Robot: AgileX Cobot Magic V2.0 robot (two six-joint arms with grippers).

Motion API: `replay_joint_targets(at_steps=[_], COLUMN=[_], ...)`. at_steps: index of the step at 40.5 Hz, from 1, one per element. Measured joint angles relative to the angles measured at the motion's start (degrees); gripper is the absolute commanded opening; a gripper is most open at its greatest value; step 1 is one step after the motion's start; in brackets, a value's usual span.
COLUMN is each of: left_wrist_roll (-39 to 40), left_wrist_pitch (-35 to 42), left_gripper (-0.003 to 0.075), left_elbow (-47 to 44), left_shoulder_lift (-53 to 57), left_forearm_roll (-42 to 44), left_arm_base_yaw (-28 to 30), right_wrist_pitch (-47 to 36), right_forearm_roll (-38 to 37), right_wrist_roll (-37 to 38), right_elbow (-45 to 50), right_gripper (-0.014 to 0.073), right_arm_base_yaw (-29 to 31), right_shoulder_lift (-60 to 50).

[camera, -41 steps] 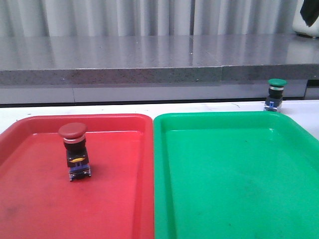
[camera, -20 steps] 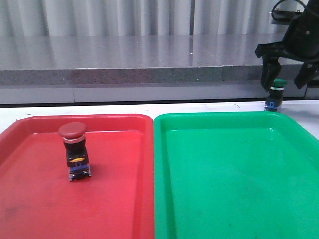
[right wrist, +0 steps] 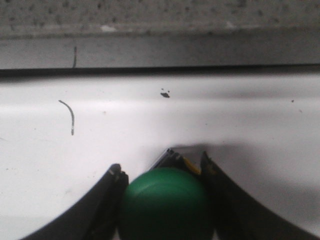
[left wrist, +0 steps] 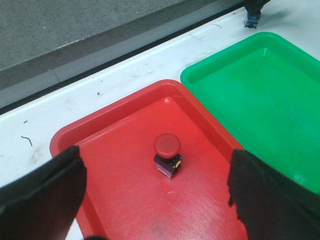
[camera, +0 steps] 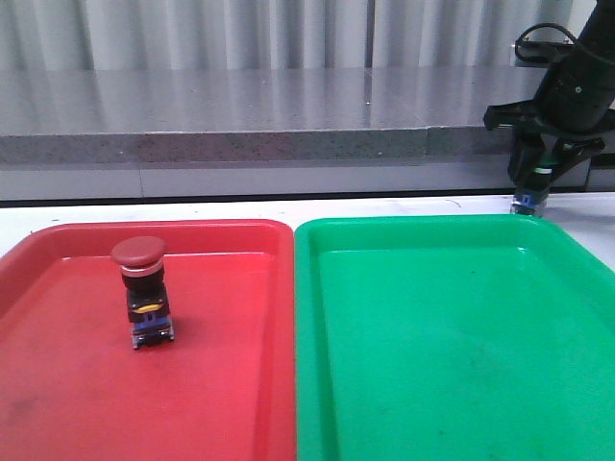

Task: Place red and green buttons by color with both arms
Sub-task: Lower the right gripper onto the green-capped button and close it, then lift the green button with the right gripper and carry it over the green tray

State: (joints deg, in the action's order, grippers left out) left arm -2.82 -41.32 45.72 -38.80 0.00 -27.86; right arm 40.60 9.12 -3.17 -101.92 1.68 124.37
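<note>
A dark red cap, silver collar, black body with a yellow mark and blue base are seen on the red button (camera: 142, 291), set in a glossy red tray (camera: 58, 384) beside a bright green tray (camera: 452, 336). The green button (right wrist: 165, 205) is flanked by the black right gripper (camera: 540, 173), on a white table (right wrist: 150, 115) marked with dark scuffs, backed by a speckled grey ledge (camera: 240, 115).

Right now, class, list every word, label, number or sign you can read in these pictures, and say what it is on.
None can be read.
Red button: a small yellow patch on its black body, too small to tell whether it carries writing.
Green button: plain cap, no marking; a yellow sliver shows behind it, unreadable.
Red tray and green tray: no print visible.
</note>
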Motion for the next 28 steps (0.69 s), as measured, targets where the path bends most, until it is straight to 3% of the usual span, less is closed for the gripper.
replay_joint_targets(at_steps=[10, 19, 28], left_wrist_roll=[0.0, 0.0, 0.0], left_wrist_pitch=[0.0, 0.0, 0.0], left_gripper=[0.0563, 0.0563, 0.0563], left_elbow=[0.0, 0.0, 0.0], left_shoulder_lift=[0.0, 0.0, 0.0], left_forearm_roll=[0.0, 0.0, 0.0], left_arm_base_yaw=[0.0, 0.0, 0.0], right_wrist_pitch=[1.4, 8.3, 8.9], right_forearm_roll=[0.0, 0.0, 0.0], right_wrist_roll=[-1.5, -4.6, -6.3], right_elbow=[0.0, 0.2, 10.0], right_gripper=[0.0238, 0.0238, 0.0238], right_arm_base_yaw=[0.0, -2.3, -8.0], right_shoulder_lift=[-5.8, -14.1, -24.9])
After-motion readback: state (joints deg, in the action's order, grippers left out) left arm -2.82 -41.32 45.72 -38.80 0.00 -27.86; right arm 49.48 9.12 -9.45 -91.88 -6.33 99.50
